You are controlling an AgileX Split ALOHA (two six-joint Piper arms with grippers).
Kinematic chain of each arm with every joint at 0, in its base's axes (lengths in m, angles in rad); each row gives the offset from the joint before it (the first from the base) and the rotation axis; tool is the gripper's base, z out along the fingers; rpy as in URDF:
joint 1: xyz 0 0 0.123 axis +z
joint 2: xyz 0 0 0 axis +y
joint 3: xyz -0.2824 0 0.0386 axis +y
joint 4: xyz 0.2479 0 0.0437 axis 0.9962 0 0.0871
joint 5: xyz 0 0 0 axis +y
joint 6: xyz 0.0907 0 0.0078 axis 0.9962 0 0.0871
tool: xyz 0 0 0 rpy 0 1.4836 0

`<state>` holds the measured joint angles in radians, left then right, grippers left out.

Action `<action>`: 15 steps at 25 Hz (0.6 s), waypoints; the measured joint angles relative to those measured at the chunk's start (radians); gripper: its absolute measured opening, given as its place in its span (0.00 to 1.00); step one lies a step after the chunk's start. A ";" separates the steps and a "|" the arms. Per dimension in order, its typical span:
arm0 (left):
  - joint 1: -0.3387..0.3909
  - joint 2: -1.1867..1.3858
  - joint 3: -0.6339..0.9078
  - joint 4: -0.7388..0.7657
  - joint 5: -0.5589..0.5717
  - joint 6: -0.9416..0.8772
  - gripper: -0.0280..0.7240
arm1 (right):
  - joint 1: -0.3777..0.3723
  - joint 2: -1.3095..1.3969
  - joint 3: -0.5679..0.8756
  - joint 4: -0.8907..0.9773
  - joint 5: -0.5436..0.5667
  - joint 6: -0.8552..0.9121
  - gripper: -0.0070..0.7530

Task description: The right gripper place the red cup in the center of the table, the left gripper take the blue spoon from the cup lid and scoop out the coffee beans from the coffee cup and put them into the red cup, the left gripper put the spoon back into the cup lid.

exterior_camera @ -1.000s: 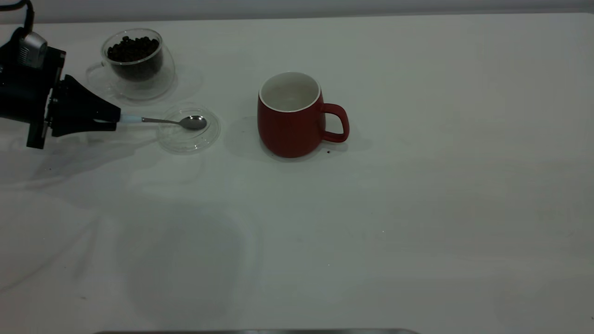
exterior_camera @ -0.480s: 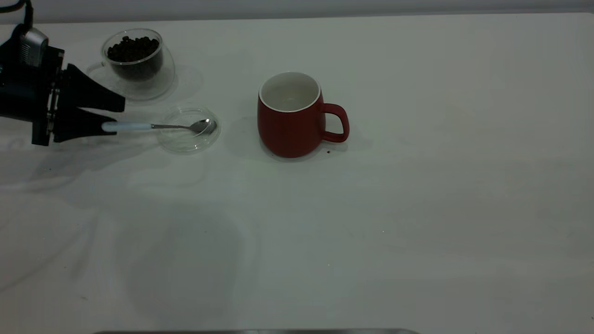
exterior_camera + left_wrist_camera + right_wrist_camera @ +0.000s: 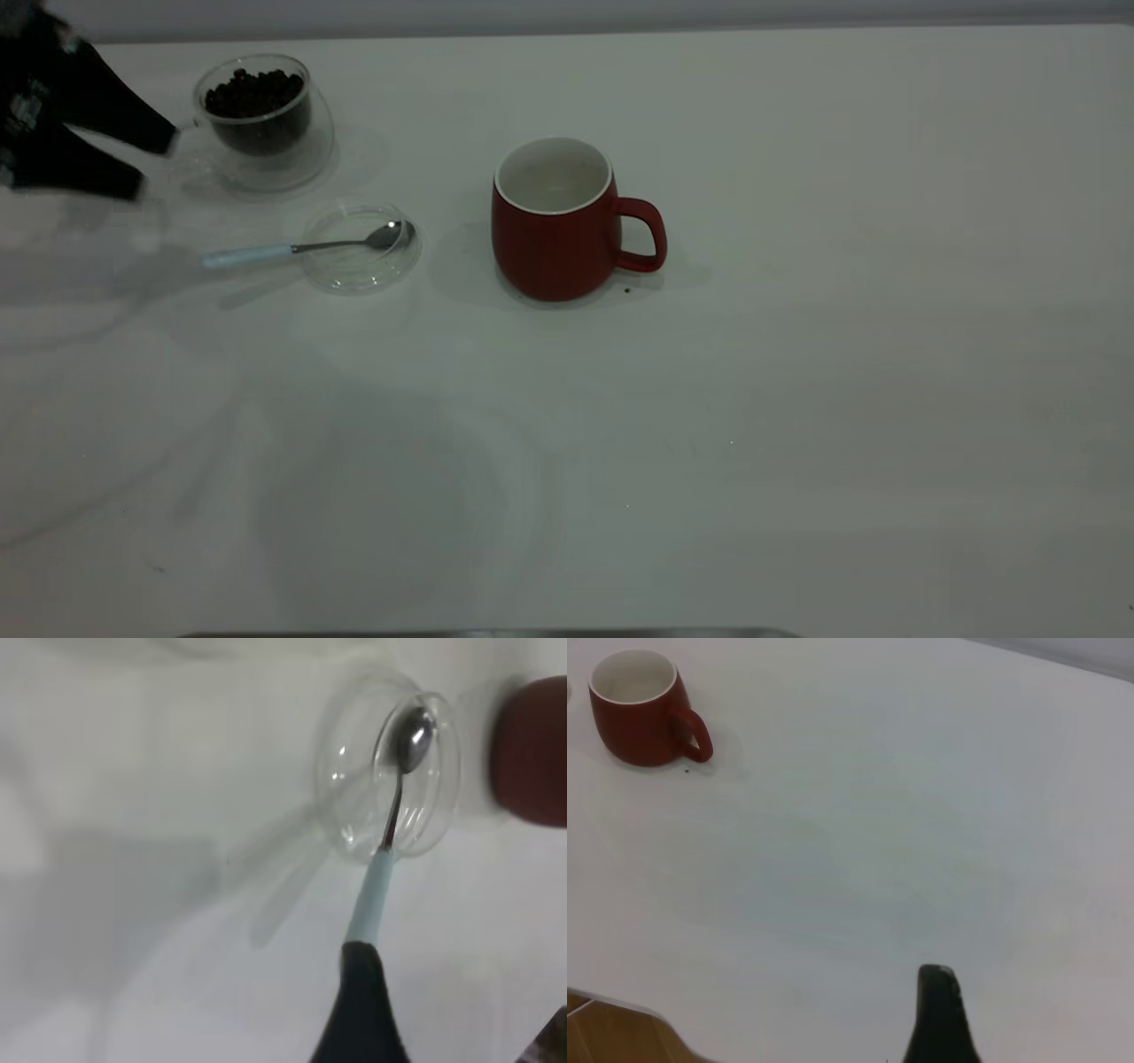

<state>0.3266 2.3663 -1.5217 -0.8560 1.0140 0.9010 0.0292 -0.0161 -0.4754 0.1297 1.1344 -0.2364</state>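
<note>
Left gripper (image 3: 146,164) is at the far left edge of the exterior view, lifted clear of the table (image 3: 797,354), fingers spread apart with nothing between them; upper finger tip sits just beside the handle of the coffee cup (image 3: 261,124), contact can't be judged. Spoon (image 3: 301,247) is free: bowl rests inside the lid (image 3: 359,248) near its right rim, neck crosses the lid's left rim, blue handle sticks out left onto the table. Left wrist view confirms it, spoon (image 3: 390,815) lying across the lid (image 3: 354,771), one black finger (image 3: 359,1010) close to the handle end, apart or touching unclear there. Coffee cup stands behind the lid near the back left corner, beans (image 3: 254,93) fill it almost to the rim. Red cup (image 3: 554,221) is upright right of the lid, roughly mid table, handle pointing right, inside looks white and empty; a tiny dark speck (image 3: 627,289) lies on the table just below the handle. Right gripper: only one finger tip (image 3: 939,1019) shows in the right wrist view, over bare table well away from the red cup (image 3: 642,713), so can't tell whether it's open or closed
</note>
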 joint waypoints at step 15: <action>-0.194 -0.501 -0.314 0.446 0.150 -0.481 0.85 | 0.000 0.000 0.000 0.000 0.000 0.000 0.76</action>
<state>0.1322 1.8653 -1.8358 -0.4096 1.1642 0.4196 0.0292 -0.0161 -0.4754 0.1297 1.1344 -0.2364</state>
